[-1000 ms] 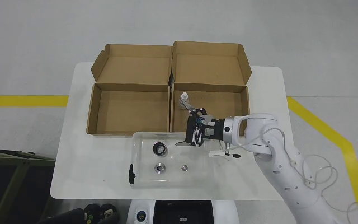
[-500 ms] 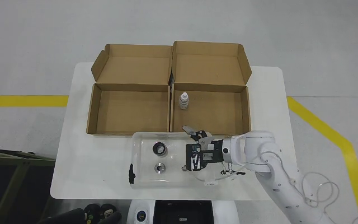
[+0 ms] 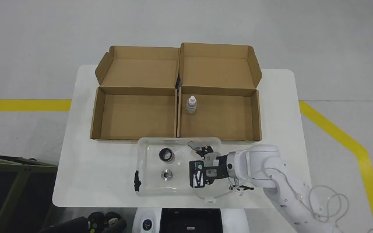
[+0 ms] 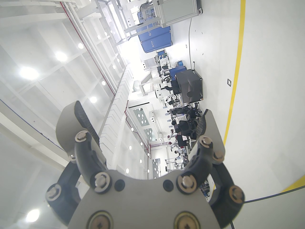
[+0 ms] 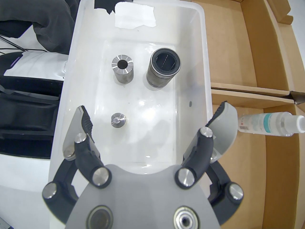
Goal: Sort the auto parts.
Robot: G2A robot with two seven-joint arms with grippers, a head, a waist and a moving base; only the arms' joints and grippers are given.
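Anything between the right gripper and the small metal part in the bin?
Nothing visible. The open right gripper hangs above the small metal part, which sits alone on the bin floor; both larger cylinders stand beyond it.

The clear plastic bin (image 5: 205,48) is open at the top, and its walls block any approach from the side. The right gripper (image 5: 152,108) hangs over it with jaws wide, spanning almost the full bin width. One finger (image 5: 79,122) is near the robot-side wall, the other near the rim beside the boxes.

Three obstacles stand inside:
- a linear bearing (image 5: 164,67)
- a slotted metal sleeve (image 5: 122,69) near it
- a small metal part (image 5: 117,120) apart from both

Bare floor lies between the small metal part and the box-side wall. Beyond that wall, an upright bottle (image 3: 191,105) stands by the left side of the right cardboard box (image 3: 227,119).
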